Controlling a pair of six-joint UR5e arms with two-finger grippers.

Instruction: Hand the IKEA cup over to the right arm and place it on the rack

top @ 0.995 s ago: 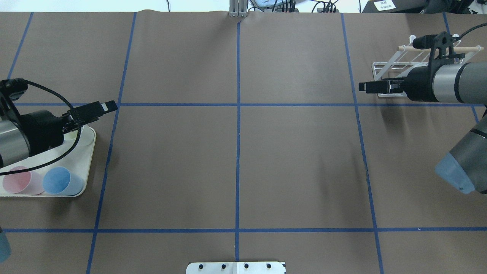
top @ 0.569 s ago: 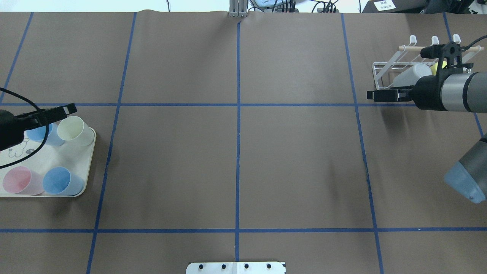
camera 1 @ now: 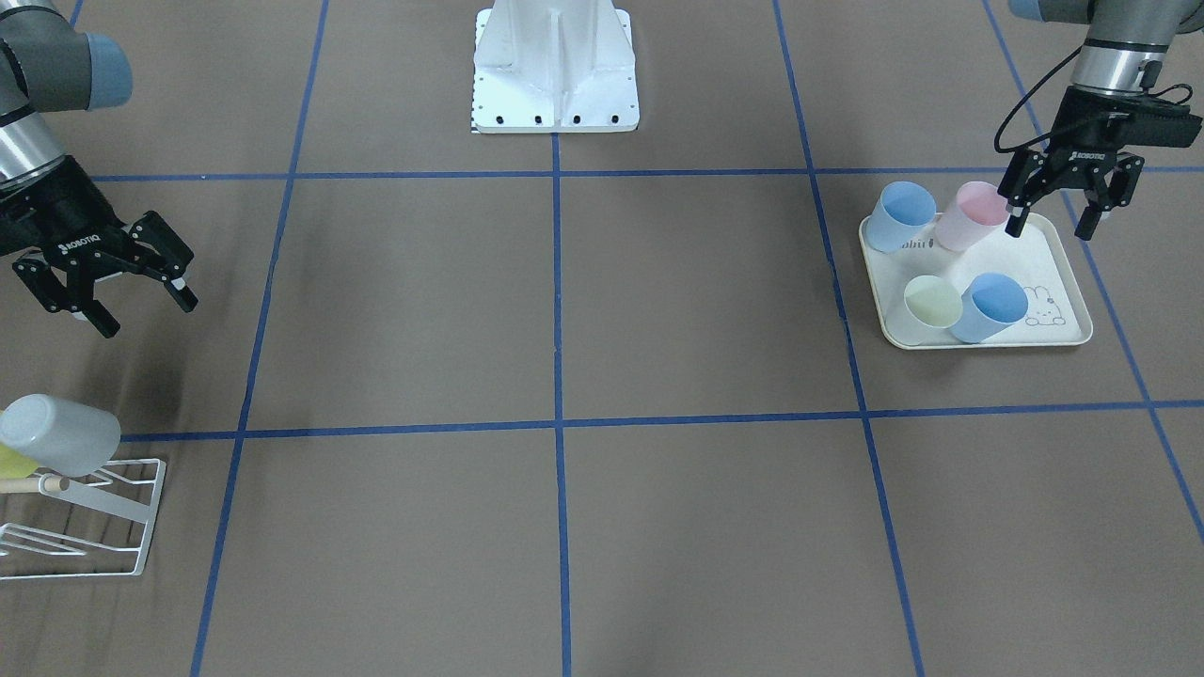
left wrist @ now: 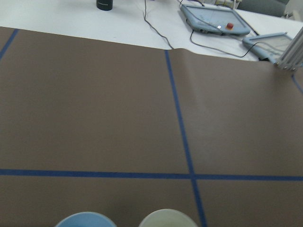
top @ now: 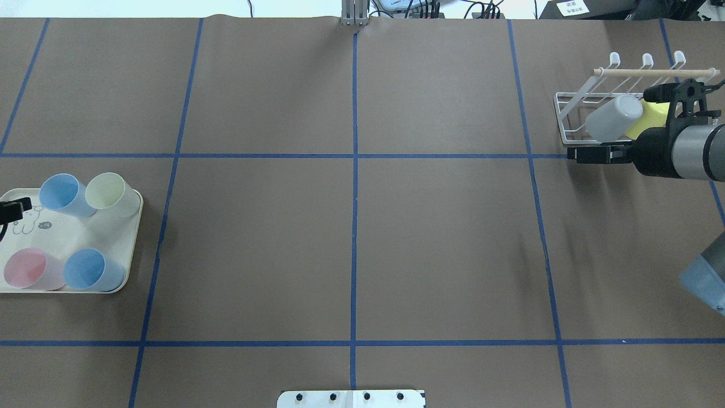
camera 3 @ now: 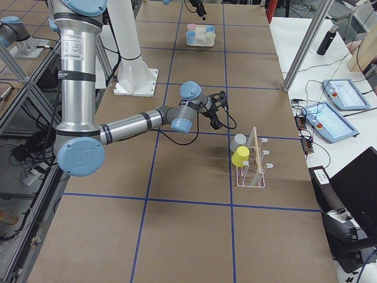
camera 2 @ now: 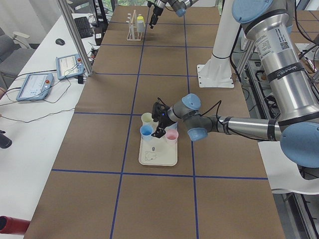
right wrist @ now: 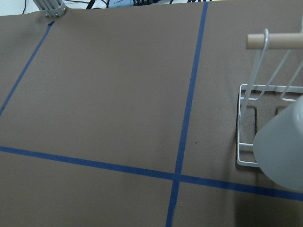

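We record:
- Table cover (top: 255,255): matt brown paper, faintly creased.
- Grid lines (top: 354,226): blue tape.
- Tray (top: 135,226): smooth cream plastic, slight sheen.
- Cups (top: 93,269): smooth pastel plastic.
- Rack (top: 572,99): white coated wire; rod (top: 628,72) of bare pale wood.
- Right arm (top: 694,152): satin silver metal.
- Left gripper (camera 1: 1047,231) and right gripper (camera 1: 149,316): matt black.
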